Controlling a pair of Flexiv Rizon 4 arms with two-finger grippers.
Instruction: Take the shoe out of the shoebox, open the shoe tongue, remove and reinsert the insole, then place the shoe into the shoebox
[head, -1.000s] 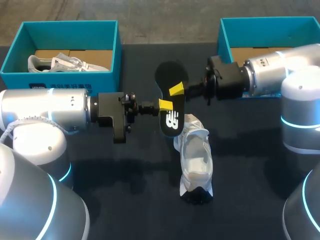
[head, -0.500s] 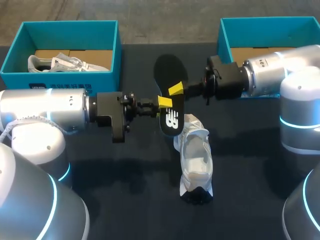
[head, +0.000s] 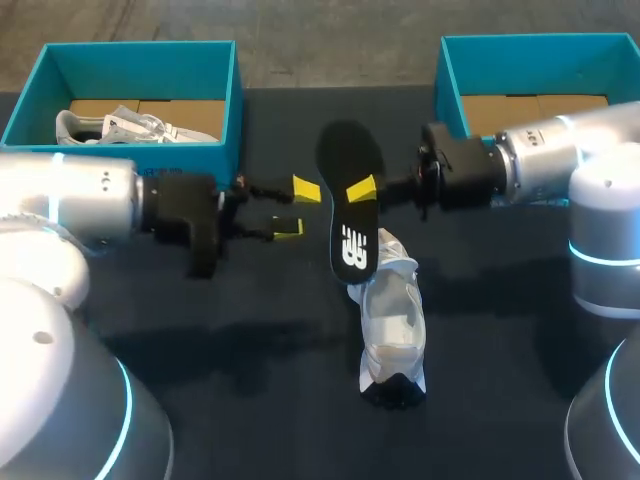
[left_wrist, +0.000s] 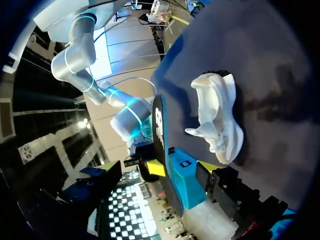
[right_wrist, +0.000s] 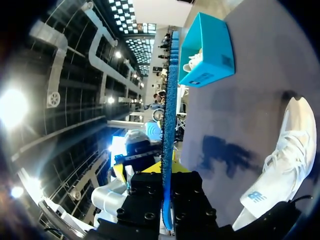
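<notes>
A black insole (head: 347, 205) hangs in the air above the table, pinched at its middle by my right gripper (head: 357, 191), which is shut on it. In the right wrist view the insole (right_wrist: 168, 125) stands edge-on between the fingers, its underside blue. My left gripper (head: 297, 208) is open just left of the insole, both yellow tips apart and clear of it. The white shoe (head: 390, 318) lies on the dark table below the insole, heel toward the front edge. From the left wrist the shoe (left_wrist: 218, 116) and the edge-on insole (left_wrist: 161, 145) show ahead.
A teal shoebox (head: 232, 100) at the back left holds another white shoe (head: 120, 126). A second teal shoebox (head: 450, 75) stands at the back right behind my right arm. Dark tabletop (head: 250, 380) spreads around the shoe.
My left gripper let go of the insole, opened wide and drew back to the left. The right gripper keeps the insole and has shifted slightly right.
</notes>
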